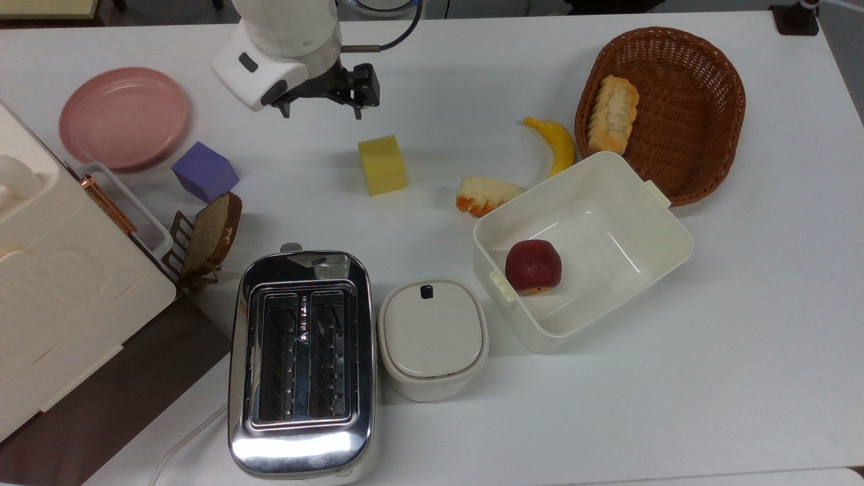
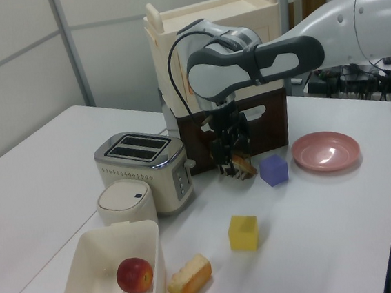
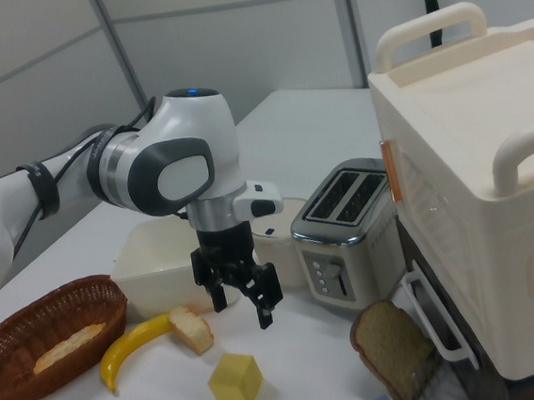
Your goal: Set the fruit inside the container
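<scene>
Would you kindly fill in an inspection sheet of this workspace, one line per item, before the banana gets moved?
Surface: white table, dry and clean as far as seen.
Job's things: banana lies on the table beside the cream tub, apart from the gripper; an apple already sits in the tub.
Clutter: wicker basket holding bread, bread piece, yellow cube, purple cube, pink plate, toast rack with a slice, toaster, lidded pot.
Gripper: gripper open, empty, above the table near the yellow cube.
Cables: toaster cord trails off the table edge.
Surroundings: cream cabinet at the top view's left.
</scene>
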Available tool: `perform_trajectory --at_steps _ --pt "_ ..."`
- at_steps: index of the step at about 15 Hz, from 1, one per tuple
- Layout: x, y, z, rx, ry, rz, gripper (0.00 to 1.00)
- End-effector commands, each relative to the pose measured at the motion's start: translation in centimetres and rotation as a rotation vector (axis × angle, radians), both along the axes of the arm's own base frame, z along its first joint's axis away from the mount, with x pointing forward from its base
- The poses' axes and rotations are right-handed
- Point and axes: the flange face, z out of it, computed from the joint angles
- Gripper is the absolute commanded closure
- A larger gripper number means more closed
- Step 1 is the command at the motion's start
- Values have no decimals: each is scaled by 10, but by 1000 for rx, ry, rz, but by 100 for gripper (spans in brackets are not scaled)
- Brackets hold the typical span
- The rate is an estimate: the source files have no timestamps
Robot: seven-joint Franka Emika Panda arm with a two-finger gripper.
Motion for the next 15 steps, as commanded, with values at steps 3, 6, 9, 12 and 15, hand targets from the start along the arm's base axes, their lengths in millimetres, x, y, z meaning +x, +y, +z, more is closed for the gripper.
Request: perform_trajectory --at_steps 3,6,9,12,15 --pt "-5 -2 8 26 -25 3 0" --pt "-5 -4 7 26 -21 -2 0" --pt "-7 -1 11 28 -19 2 0" --pt "-9 32 6 32 13 38 0" --pt "-23 152 -4 79 51 255 0"
